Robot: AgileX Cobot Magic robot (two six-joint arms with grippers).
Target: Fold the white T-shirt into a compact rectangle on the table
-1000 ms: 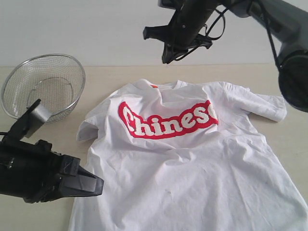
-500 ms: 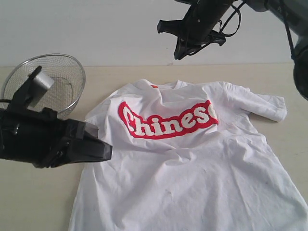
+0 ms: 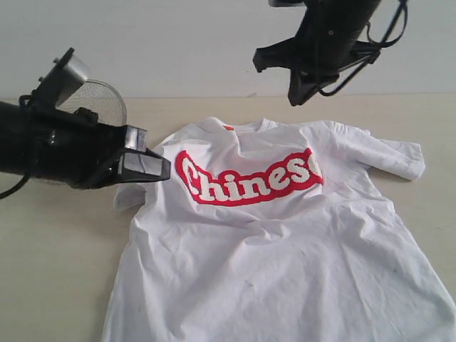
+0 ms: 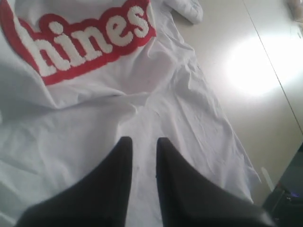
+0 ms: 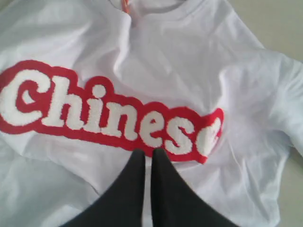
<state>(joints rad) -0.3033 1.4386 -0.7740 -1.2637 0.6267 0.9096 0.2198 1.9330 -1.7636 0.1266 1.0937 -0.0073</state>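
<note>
A white T-shirt [image 3: 285, 235] lies spread, print up, on a pale beige table [image 3: 57, 271] before a white wall [image 3: 178, 43]. The left gripper [image 3: 162, 169], slightly parted and empty, hovers over the shirt's left sleeve. The right gripper [image 3: 296, 96] hangs closed above the far edge.

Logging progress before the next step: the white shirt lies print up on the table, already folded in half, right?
No. The shirt is not folded yet: it lies spread open, print up, on the table. The exterior view shows it.

Shirt [image 3: 285, 249] is wrinkled matt white cloth, its lettering [image 3: 246, 182] fuzzy and raised; table [image 3: 57, 271] is smooth, pale wood-grain, dull sheen; bowl [image 3: 107, 103] is shiny metal wire mesh
</note>
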